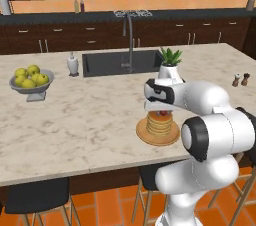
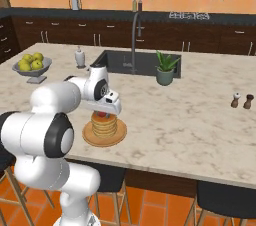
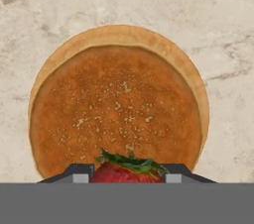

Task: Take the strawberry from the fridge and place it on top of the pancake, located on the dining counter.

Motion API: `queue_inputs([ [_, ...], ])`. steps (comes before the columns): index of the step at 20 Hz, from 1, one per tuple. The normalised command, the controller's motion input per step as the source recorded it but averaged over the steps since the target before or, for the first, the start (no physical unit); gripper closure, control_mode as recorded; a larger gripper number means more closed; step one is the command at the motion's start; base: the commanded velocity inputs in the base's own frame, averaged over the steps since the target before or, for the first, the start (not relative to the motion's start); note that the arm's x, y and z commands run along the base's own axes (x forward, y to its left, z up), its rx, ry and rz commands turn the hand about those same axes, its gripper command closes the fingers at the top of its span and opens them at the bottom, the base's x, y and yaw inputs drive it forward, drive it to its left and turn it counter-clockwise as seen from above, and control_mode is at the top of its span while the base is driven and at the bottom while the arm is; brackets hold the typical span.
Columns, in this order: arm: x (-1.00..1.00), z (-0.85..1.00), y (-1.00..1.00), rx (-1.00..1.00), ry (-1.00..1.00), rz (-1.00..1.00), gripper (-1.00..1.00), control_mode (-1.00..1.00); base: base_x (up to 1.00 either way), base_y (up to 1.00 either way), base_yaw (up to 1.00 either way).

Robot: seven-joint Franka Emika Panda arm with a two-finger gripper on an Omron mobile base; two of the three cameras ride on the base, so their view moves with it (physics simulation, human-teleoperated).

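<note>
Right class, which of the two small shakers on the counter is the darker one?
The darker shaker stands on the outer side, nearer the counter's end; its paler-topped partner stands beside it, closer to the potted plant.

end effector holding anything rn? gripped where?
The strawberry, pinched at its sides between the fingertips of the end effector, leafy top up in the hand view, just above the pancake.

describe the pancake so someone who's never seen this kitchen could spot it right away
On the long beige marbled dining counter, look near the front edge, in front of the potted plant beside the sink. The pancake is a golden-brown round stack on a flat tan plate, the only one with a strawberry on top.
</note>
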Motion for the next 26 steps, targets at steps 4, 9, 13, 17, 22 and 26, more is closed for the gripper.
queue_inputs([
  [4, 0.00, 0.00, 0.00, 0.00, 0.00, 0.00, -1.00, -1.00, 0.00, 0.00, 0.00],
  [9, 0.00, 0.00, 0.00, 0.00, 0.00, 0.00, -1.00, -1.00, 0.00, 0.00, 0.00],
  [13, -0.01, 0.16, 0.00, 0.00, 0.00, 0.00, -1.00, -1.00, 0.00, 0.00, 0.00],
  [17, -0.05, 0.52, 0.00, -0.02, -0.02, 0.00, -1.00, -1.00, 0.00, 0.00, 0.00],
  [22, -0.28, 0.72, 0.00, -0.01, -0.06, 0.00, -1.00, -1.00, 0.00, 0.00, 0.00],
  [26, -0.99, 0.15, 0.00, 0.00, -0.01, 0.00, -1.00, -1.00, 0.00, 0.00, 0.00],
])
